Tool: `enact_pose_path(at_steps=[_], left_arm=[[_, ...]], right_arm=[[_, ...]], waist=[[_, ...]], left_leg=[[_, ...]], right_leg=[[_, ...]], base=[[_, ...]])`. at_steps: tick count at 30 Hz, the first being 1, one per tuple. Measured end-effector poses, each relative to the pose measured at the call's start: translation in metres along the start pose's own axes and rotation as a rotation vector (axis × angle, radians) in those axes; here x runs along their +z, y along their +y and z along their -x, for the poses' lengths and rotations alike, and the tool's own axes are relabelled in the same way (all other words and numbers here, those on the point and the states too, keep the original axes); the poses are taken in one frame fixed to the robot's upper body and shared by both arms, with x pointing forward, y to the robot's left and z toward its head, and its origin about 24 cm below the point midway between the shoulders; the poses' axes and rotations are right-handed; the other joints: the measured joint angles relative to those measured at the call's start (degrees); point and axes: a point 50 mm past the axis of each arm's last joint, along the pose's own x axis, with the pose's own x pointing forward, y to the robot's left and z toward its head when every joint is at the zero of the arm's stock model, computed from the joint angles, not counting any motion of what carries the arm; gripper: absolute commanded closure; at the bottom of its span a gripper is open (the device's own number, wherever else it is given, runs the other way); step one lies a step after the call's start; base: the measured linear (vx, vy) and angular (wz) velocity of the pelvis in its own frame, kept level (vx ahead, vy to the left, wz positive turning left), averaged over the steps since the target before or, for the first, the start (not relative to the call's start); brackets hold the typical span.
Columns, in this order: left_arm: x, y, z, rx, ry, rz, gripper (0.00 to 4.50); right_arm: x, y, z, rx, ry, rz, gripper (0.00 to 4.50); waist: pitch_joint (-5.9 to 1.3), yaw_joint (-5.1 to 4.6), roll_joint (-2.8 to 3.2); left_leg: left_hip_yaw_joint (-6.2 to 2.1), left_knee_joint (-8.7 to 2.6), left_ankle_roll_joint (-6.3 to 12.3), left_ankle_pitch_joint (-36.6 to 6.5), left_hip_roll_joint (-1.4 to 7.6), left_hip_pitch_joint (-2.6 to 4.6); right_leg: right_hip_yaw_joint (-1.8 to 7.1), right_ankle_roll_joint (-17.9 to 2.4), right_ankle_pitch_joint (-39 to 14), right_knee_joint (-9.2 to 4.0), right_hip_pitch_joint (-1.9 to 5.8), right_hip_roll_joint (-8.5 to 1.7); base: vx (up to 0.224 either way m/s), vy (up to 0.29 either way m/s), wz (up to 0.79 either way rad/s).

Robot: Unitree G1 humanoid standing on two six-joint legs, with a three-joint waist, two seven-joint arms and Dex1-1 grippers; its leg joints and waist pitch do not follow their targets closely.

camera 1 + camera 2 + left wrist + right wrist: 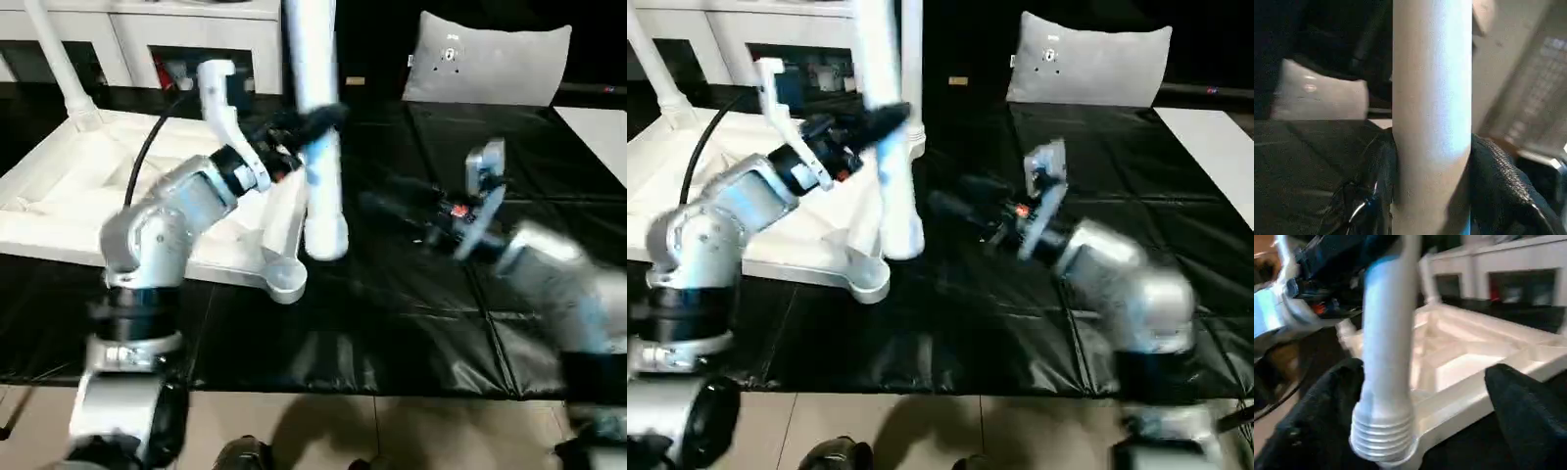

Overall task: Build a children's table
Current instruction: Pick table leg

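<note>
The white table top (59,211) lies upside down on the left of the black cover, ribs facing up. Two white legs stand in its far corners. My left gripper (315,125) is shut on another leg (321,186), held upright with its threaded end (1383,435) just above and beyond the near corner socket (284,279). In the left wrist view this leg (1432,117) sits tight between the black fingers (1498,186). My right gripper (387,208) hovers to the right of the leg, open. Its fingers (1520,401) stand wide apart on either side of the threaded end.
The black cover (392,333) spreads across the middle and right, ending at tiled floor (323,431) in front. A grey cushion (490,64) leans at the back right. White cabinets (196,29) line the back left. A white panel (602,132) lies at the right edge.
</note>
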Motion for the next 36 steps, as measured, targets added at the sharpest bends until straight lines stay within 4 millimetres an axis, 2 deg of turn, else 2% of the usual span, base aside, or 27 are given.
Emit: enact_pose_path(at_steps=[4, 10, 21, 22, 27, 28, 30, 31, 36], left_arm=[[-0.002, -0.012, -0.004, -0.128, 0.022, 0.036, 2.65], [0.004, -0.035, -0.011, -0.342, 0.025, 0.076, 2.65], [0.007, -0.046, -0.013, -0.485, -0.020, 0.213, 2.66], [0.007, -0.047, -0.013, -0.499, -0.020, 0.220, 2.66], [0.007, -0.048, -0.013, -0.509, -0.019, 0.225, 2.66], [0.007, -0.048, -0.012, -0.508, -0.019, 0.224, 2.66], [0.007, -0.048, -0.012, -0.505, -0.018, 0.223, 2.66], [0.007, -0.048, -0.012, -0.503, -0.017, 0.222, 2.66], [0.008, -0.046, -0.011, -0.489, -0.011, 0.208, 2.66]], right_arm=[[-0.002, 0.006, -0.003, 0.091, 0.048, -0.029, 0.09], [0.010, 0.015, -0.007, 0.239, 0.068, -0.022, 0.09], [0.012, 0.026, -0.007, 0.425, 0.053, -0.122, 0.09], [0.013, 0.027, -0.007, 0.440, 0.053, -0.130, 0.37], [0.013, 0.029, -0.006, 0.469, 0.057, -0.138, 0.64], [0.012, 0.029, -0.005, 0.469, 0.063, -0.141, 0.88], [0.012, 0.030, -0.005, 0.478, 0.063, -0.142, 0.92], [0.013, 0.030, -0.006, 0.481, 0.063, -0.140, 1.23], [0.012, 0.031, -0.006, 0.482, 0.066, -0.139, 1.51]], waist=[[-0.04, 0.06, -0.06], [-0.05, 0.23, -0.09], [-0.06, 0.65, -0.10], [-0.06, 0.76, -0.10], [-0.06, 1.36, -0.10], [-0.06, 1.56, -0.10], [-0.06, 1.65, -0.10], [-0.06, 1.68, -0.10], [-0.06, 1.77, -0.10]], left_leg=[[0.01, 0.02, 0.00, 0.0, -0.01, -0.03], [0.03, 0.04, 0.00, 0.0, -0.01, 0.01], [0.05, 0.10, 0.02, 0.0, -0.01, 0.00], [0.05, 0.10, 0.02, 0.0, -0.01, 0.00], [0.05, 0.10, 0.02, 0.0, -0.01, 0.01], [0.05, 0.10, 0.02, 0.0, -0.01, 0.01], [0.05, 0.10, 0.02, 0.0, -0.01, 0.01], [0.05, 0.10, 0.02, 0.0, -0.01, 0.00], [0.06, 0.10, 0.02, 0.0, -0.02, 0.00]], right_leg=[[0.00, 0.0, 0.0, 0.00, -0.01, -0.02], [-0.02, 0.0, 0.0, 0.02, 0.03, -0.04], [-0.03, 0.0, 0.0, 0.04, 0.06, -0.08], [-0.03, 0.0, 0.0, 0.04, 0.06, -0.08], [-0.03, 0.0, 0.0, 0.04, 0.06, -0.08], [-0.03, 0.0, 0.0, 0.04, 0.06, -0.08], [-0.03, 0.0, 0.0, 0.04, 0.06, -0.08], [-0.03, 0.0, 0.0, 0.04, 0.06, -0.08], [-0.03, 0.0, 0.0, 0.04, 0.07, -0.10]], base=[[0.000, 0.000, 0.00], [0.000, 0.000, 0.00], [0.000, 0.000, 0.00], [0.000, 0.000, 0.00], [0.000, 0.000, 0.00], [0.000, 0.000, 0.00], [0.000, 0.000, 0.00], [0.000, 0.000, 0.00], [0.000, 0.000, 0.00]])
